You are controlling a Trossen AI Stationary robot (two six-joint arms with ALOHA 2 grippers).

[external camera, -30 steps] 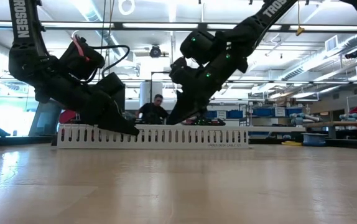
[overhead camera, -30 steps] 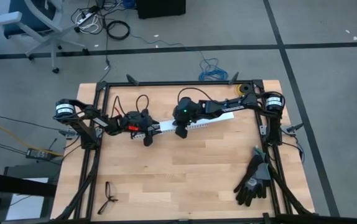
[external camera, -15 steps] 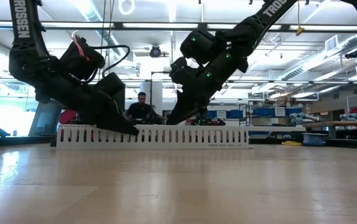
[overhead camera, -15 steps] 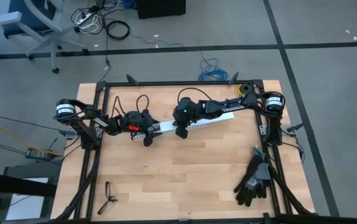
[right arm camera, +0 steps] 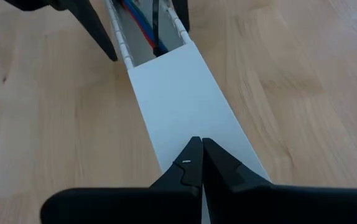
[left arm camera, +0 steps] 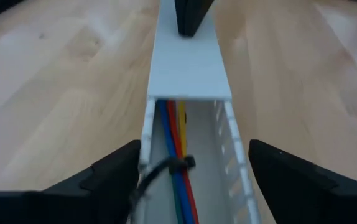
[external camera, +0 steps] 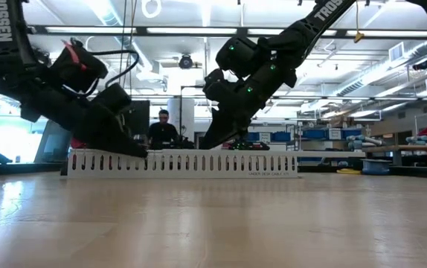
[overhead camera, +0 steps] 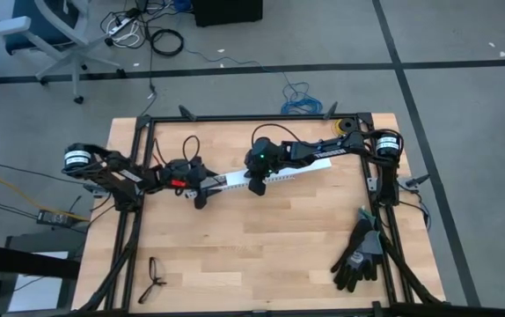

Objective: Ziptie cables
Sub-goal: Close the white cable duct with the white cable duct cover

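A white slotted duct [overhead camera: 298,171] lies slantwise on the table's middle, with a flat white cover [left arm camera: 188,68] on its right part. In the uncovered left end lie the cables [left arm camera: 177,186], blue, red, yellow and green wires. The black ziptie [left arm camera: 173,167] is looped round them, its tail over the duct wall. My left gripper [left arm camera: 194,149] is open, its fingers standing either side of that end [overhead camera: 204,187]. My right gripper [right arm camera: 198,144] is shut on top of the cover [overhead camera: 254,186]. My right gripper presses its shut fingertips [right arm camera: 191,163] down on the top face of the duct's cover [right arm camera: 181,106], some way back from the cover's open edge. It comes from above, slanting down toward the table's left. The duct rests flat on the table.
Black gloves [overhead camera: 358,255] lie near the right near corner and a pair of glasses [overhead camera: 153,280] near the left near corner. A black frame [overhead camera: 261,117] runs round the table. A person [external camera: 163,128] shows in the room beyond, in the low view.
My left gripper has drawn back along the duct toward the table's left edge, staying low and open. My right gripper and the duct have kept still.
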